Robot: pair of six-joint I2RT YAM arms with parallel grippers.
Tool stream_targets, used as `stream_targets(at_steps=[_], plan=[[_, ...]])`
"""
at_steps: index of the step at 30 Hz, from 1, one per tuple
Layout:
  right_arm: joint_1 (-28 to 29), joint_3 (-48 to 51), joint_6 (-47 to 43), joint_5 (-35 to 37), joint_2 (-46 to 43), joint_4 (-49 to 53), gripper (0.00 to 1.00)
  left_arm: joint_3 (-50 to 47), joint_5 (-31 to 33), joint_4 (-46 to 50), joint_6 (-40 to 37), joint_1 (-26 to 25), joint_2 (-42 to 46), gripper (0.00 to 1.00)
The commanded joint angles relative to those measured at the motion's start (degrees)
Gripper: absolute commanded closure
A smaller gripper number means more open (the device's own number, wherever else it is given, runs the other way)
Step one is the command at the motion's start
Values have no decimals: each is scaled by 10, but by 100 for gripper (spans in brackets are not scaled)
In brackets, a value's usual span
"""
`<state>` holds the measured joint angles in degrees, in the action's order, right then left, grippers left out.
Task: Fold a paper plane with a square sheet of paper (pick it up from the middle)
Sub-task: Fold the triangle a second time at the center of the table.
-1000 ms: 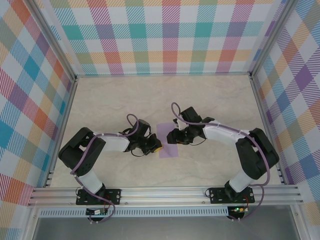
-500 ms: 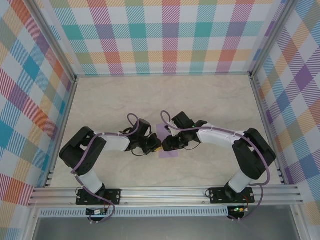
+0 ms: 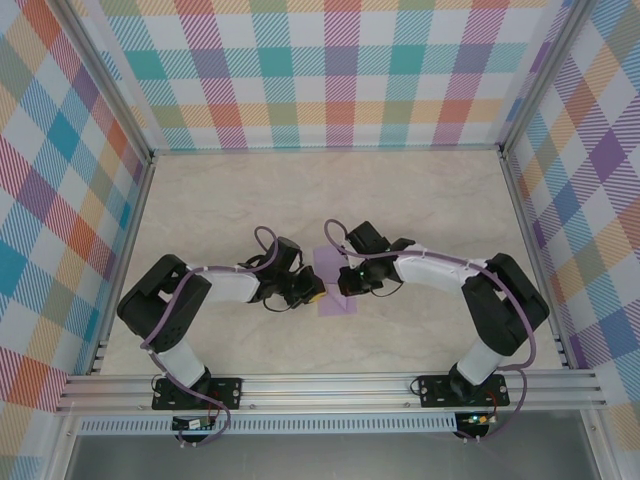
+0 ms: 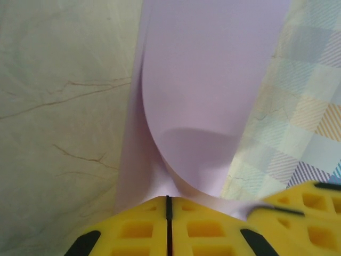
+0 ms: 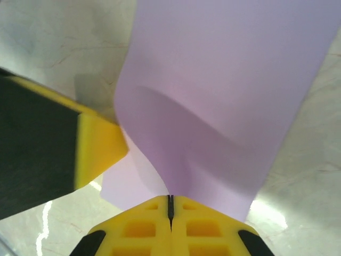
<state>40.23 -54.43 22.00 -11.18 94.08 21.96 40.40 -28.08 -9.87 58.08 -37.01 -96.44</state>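
Observation:
The square sheet of paper (image 3: 334,262), plain lavender, lies on the marble table top between the two arms. My left gripper (image 3: 313,293) is shut on its left edge, and the sheet bows up from the yellow fingertips (image 4: 149,213) in the left wrist view. My right gripper (image 3: 346,287) is shut on the sheet's middle, where the sheet (image 5: 224,90) rises in a curved hump just beyond the jaws (image 5: 170,198). The left gripper's yellow finger (image 5: 98,144) stands close at the left of the right wrist view. I see only a bowed sheet, with no sharp crease.
The marble table top (image 3: 250,200) is bare beyond the arms. Checked walls (image 3: 340,70) close in the back and both sides. An aluminium rail (image 3: 330,390) runs along the near edge, where both arm bases are bolted.
The right gripper has come down on the sheet and shut on it, pinching up a hump. The left gripper has kept its grip and place.

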Motion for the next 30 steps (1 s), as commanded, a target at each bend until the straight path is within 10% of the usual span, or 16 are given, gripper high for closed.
stream_targets(at_steps=[1,30], plan=[[-10,-17,6,18,12,10,97,12,-12,-26,-5,-7,33,90],[-29,-47,-6,38,59,32,96,65,-15,-38,-9,-23,-35,86]])
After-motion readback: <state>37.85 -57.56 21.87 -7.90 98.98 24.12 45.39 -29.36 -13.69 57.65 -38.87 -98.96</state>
